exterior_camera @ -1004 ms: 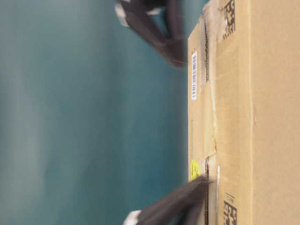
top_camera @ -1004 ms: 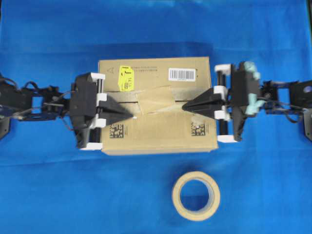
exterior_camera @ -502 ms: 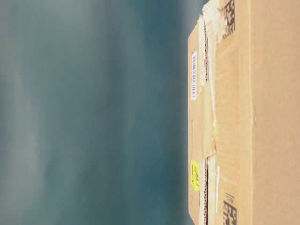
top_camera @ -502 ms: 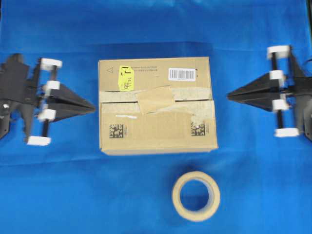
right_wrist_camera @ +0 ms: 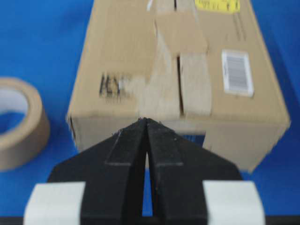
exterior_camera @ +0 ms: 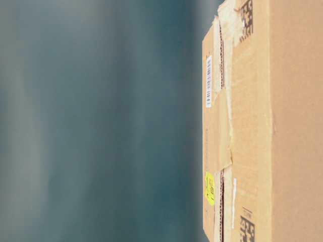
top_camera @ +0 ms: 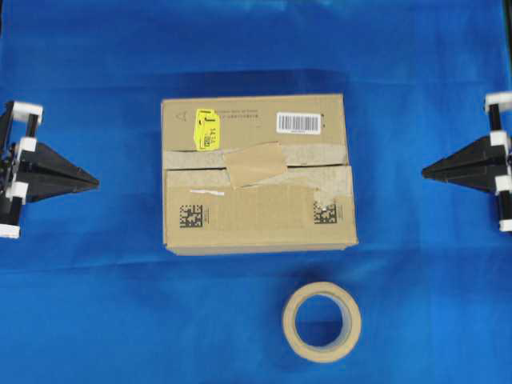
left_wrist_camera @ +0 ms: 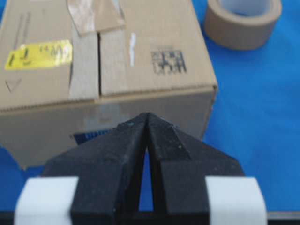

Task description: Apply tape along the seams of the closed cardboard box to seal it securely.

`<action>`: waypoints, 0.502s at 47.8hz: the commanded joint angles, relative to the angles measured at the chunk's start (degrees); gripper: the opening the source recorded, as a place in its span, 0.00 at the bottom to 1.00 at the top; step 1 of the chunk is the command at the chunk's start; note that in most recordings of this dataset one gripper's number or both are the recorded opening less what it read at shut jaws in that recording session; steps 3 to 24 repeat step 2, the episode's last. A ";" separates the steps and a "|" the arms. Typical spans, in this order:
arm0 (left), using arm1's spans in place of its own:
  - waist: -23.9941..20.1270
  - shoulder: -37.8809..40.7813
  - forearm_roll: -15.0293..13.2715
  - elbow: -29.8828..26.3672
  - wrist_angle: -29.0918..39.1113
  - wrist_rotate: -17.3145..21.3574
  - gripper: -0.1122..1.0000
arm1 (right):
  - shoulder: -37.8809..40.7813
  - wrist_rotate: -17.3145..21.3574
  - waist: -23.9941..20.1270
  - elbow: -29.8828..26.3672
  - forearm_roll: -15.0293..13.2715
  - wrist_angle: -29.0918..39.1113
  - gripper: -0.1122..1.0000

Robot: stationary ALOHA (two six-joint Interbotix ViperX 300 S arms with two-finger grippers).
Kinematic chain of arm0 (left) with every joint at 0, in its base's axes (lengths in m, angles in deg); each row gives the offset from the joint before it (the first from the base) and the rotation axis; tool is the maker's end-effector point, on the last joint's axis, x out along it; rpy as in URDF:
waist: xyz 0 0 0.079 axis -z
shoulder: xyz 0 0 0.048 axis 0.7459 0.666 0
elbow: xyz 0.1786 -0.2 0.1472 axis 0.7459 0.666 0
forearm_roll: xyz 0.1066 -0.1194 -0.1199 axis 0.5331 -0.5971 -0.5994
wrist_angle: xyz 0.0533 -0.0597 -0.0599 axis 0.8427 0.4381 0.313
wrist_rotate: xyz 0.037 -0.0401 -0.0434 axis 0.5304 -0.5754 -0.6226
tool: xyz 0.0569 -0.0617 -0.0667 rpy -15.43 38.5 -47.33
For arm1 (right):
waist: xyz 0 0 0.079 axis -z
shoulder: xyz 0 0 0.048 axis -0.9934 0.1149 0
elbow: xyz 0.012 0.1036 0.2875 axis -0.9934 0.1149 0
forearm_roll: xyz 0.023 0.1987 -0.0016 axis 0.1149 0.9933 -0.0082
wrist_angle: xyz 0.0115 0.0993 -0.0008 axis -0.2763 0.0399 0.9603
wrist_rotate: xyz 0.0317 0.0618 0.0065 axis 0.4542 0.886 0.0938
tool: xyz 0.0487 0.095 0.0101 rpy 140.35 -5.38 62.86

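The brown cardboard box [top_camera: 258, 172] sits closed in the middle of the blue cloth, with a yellow sticker [top_camera: 206, 130] and a white barcode label [top_camera: 298, 122] on top. A tan piece of tape [top_camera: 256, 163] lies stuck across the middle of the dark seam [top_camera: 192, 168], which is edged by pale residue. My left gripper [top_camera: 96, 182] is shut and empty, well clear of the box's left side. On the opposite side my right gripper [top_camera: 424, 170] is shut on nothing too. The left wrist view shows the tape [left_wrist_camera: 93, 16] and seam [left_wrist_camera: 99, 61]; the right wrist view shows the tape [right_wrist_camera: 180, 33].
A beige tape roll [top_camera: 322, 322] lies flat on the cloth in front of the box, also visible as the tape roll [left_wrist_camera: 243, 21] and the tape roll [right_wrist_camera: 18, 124]. The table-level view shows only the box [exterior_camera: 262, 126] turned sideways against a blurred teal background.
Both grippers have pulled back from over the box top to the far left and far right edges. The tape piece stays stuck on the seam.
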 commanded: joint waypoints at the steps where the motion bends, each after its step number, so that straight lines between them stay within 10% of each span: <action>1: -0.18 -0.09 0.00 0.18 0.70 0.00 0.10 | 0.44 0.09 0.09 0.53 0.00 -0.88 0.10; 24: -0.18 -0.09 0.09 0.35 0.79 0.00 0.10 | 0.53 0.09 0.09 0.79 0.00 -1.05 0.10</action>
